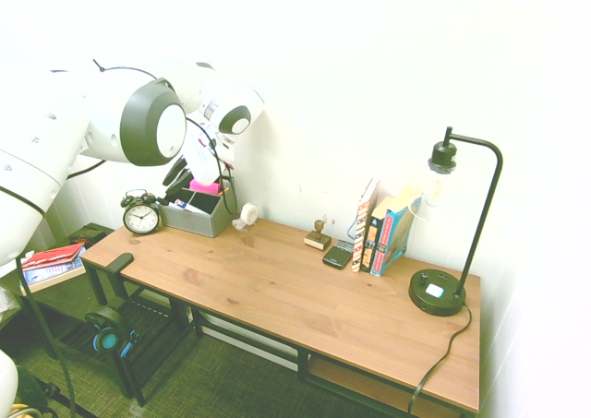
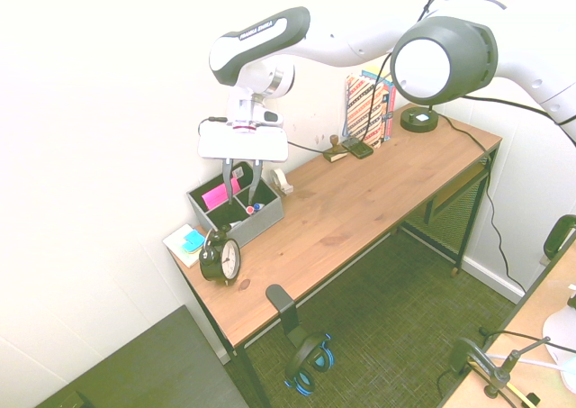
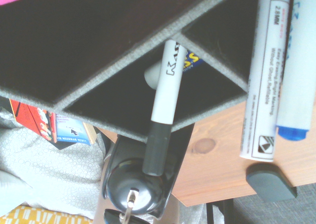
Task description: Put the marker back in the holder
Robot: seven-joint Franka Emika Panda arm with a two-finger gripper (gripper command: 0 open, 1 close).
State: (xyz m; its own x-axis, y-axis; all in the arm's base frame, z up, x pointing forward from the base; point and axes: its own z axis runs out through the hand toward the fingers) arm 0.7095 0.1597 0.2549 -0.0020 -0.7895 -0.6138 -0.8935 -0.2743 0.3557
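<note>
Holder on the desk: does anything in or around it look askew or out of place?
Mostly tidy. In the wrist view the marker leans across a compartment of the grey holder instead of standing upright, its black cap poking over the rim towards the alarm clock. Nothing looks spilled or damaged. The gripper hangs just above the holder.
</note>
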